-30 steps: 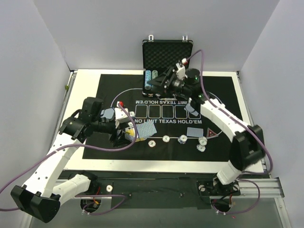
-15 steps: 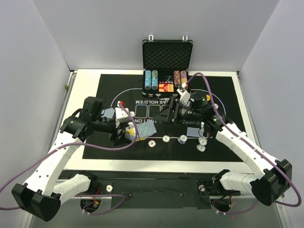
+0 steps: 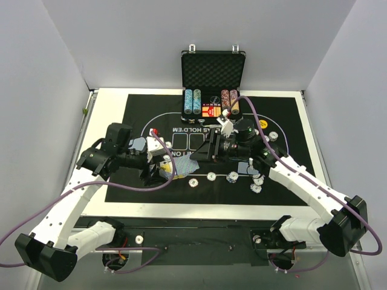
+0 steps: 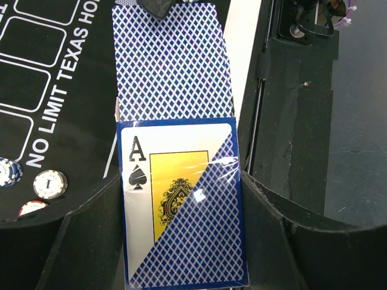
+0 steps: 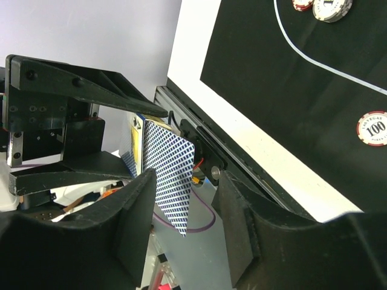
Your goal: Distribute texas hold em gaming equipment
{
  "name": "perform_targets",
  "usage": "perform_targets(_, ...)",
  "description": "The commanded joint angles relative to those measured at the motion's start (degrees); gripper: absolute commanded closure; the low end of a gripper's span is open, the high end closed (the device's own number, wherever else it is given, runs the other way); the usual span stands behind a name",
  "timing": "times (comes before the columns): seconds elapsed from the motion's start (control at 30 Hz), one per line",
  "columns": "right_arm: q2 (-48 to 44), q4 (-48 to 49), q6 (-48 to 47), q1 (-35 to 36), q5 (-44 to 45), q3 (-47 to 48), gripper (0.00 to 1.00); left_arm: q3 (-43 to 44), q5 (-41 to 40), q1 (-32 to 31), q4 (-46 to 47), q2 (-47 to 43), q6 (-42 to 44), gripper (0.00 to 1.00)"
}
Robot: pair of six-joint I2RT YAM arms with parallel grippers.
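Fingers of the right gripper (image 5: 181, 199) now pinch a blue-backed card (image 5: 171, 181), drawn from the card box (image 4: 181, 205) clamped in the left gripper (image 4: 181, 241); a second ago it reached into the case (image 3: 213, 69). Dealing comes next.

The white table (image 3: 109, 103) carries a black mat (image 3: 136, 109) that covers most of its top. An open black case (image 3: 213, 69) stands at the 12 o'clock edge, with stacked chips in its tray. A row of loose poker chips (image 3: 211, 176) lies on the mat toward 6 o'clock. A blue-backed card (image 3: 245, 169) lies flat just beside them, toward 4 o'clock. A yellow disc (image 3: 263, 124) lies at about 2 o'clock.
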Motion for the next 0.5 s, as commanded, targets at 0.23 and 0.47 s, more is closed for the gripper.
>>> perform_targets(0.23,-2.0,5.2,3.0,-1.6,-0.3,-3.1,0.74,1.1,1.3,0.3,3.3,-0.6,-0.3,0.99)
perform_targets(0.47,-4.1,5.6,3.6,-3.9,-1.0,-4.4,0.84,0.8,1.4,0.2,3.6,-0.5,-0.4,0.99)
